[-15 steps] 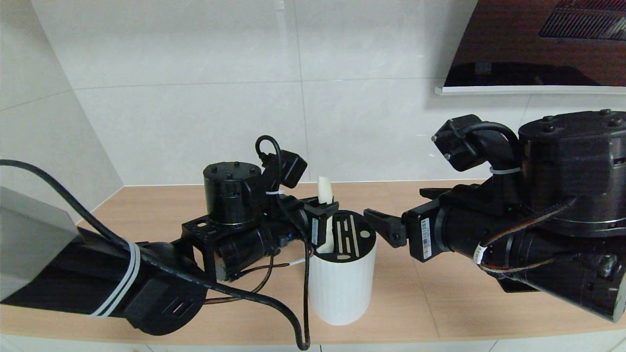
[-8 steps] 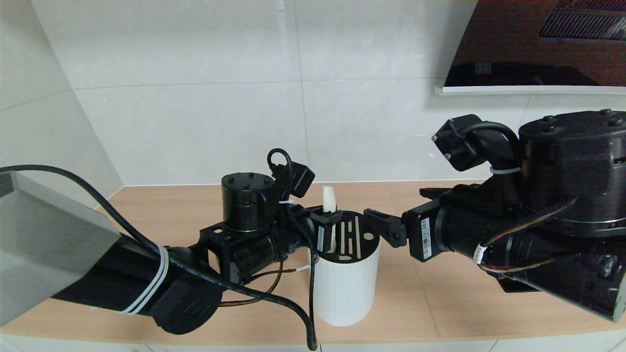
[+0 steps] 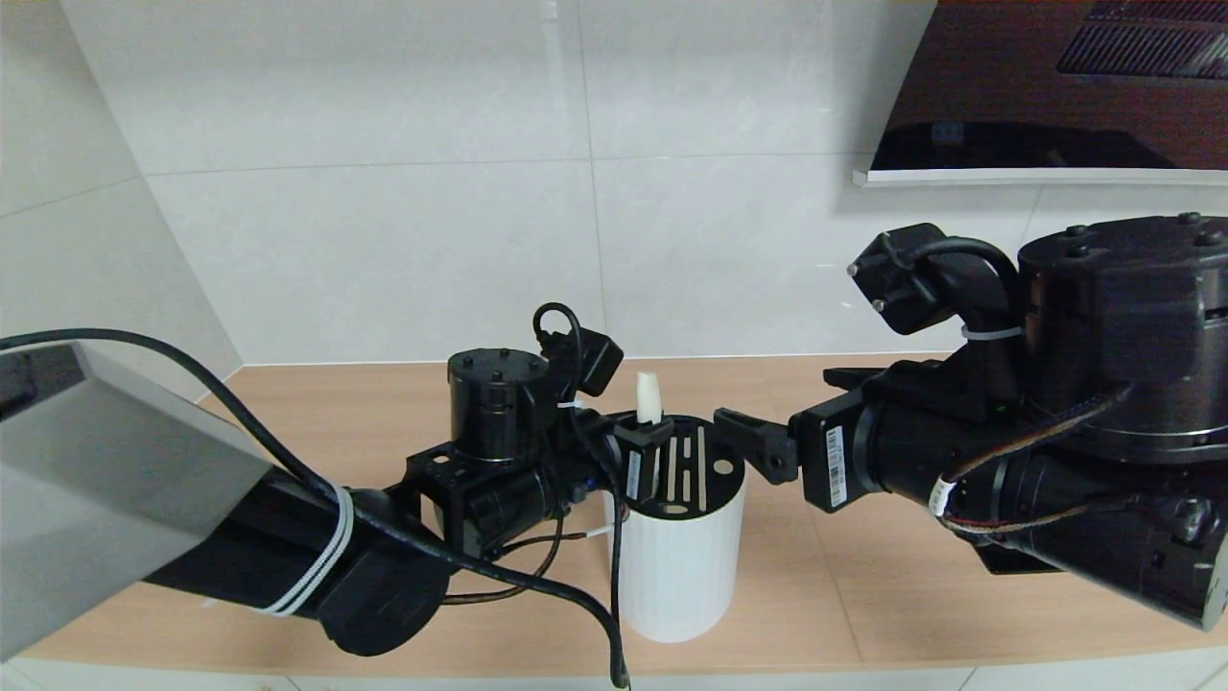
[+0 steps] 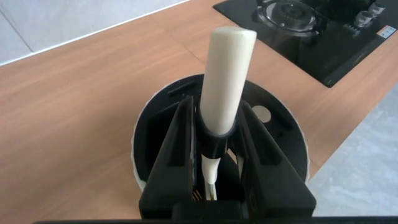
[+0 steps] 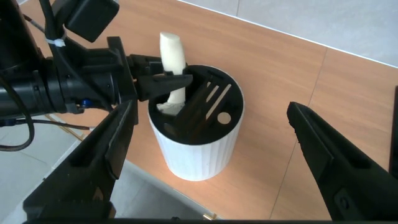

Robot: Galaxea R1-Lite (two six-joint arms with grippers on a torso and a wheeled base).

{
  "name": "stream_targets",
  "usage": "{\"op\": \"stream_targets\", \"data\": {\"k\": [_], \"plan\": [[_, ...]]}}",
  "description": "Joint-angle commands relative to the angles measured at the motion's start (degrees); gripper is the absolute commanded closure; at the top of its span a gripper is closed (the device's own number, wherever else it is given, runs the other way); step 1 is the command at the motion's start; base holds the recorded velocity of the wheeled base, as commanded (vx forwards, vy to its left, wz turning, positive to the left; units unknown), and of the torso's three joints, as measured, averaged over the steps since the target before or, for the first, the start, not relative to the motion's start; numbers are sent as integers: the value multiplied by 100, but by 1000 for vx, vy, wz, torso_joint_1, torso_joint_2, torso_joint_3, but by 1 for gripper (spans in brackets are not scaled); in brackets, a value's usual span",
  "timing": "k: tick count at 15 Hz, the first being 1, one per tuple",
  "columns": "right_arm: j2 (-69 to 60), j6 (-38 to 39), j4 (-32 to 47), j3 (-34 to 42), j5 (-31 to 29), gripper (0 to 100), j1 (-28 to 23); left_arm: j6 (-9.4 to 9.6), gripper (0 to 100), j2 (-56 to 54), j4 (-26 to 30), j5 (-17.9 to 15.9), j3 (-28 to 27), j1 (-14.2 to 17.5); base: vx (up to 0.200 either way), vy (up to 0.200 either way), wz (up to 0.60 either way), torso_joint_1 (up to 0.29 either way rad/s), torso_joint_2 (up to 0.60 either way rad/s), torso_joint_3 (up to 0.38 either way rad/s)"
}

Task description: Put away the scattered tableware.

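So the white ribbed holder (image 3: 681, 566) with the black slotted lid stands near the front edge of the wooden counter (image 3: 317, 413). There's bare wood on both sides of it and behind it, up to the tiled wall (image 3: 384, 240). A black cooktop (image 4: 311, 31) is set into the counter off to the robot's right, well apart from the holder, and the dark range hood (image 3: 1055, 86) hangs up in that corner. The left arm comes in low across the counter from the left with its wrist about level, so the left gripper (image 3: 645, 441) sits right over the left part of the lid. Its jaws are clamped tight on a cream-handled utensil (image 3: 649, 395), gripping the handle partway down. The utensil stands roughly upright with the handle poking above the fingers and its lower end down in a lid opening, and I can't make out what kind of utensil it is. The right gripper (image 5: 210, 109) is on the holder's right side at lid height, pointing at it, with the jaws spread wide and nothing in them. It's close to the rim but not touching.
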Motion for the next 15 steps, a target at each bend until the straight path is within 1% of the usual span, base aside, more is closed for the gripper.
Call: {"op": "stream_targets", "data": {"k": [1,2,3,4,7,11,15], "plan": [[-2,-1,-1,2,1,0,3,-4,100,16,-22,1,-3,-5,0,0,0,0,0,0],[-2,-1,-1,2,1,0,3,5,100,16,-22,19,5,-5,0,0,0,0,0,0],[7,-1,-1,2,1,0,3,14,0,25,-22,62,5,-5,0,0,0,0,0,0],[-2,-1,-1,2,1,0,3,49,0,25,-31,106,5,-5,0,0,0,0,0,0],[-2,-1,-1,2,1,0,-15,49,0,33,-224,133,5,-32,0,0,0,0,0,0],[-2,-1,-1,2,1,0,-15,49,0,16,-295,212,5,-32,0,0,0,0,0,0],[-46,-1,-37,2,10,0,-314,14,0,-468,-822,607,67,-32,0,0,0,0,0,0]]}}
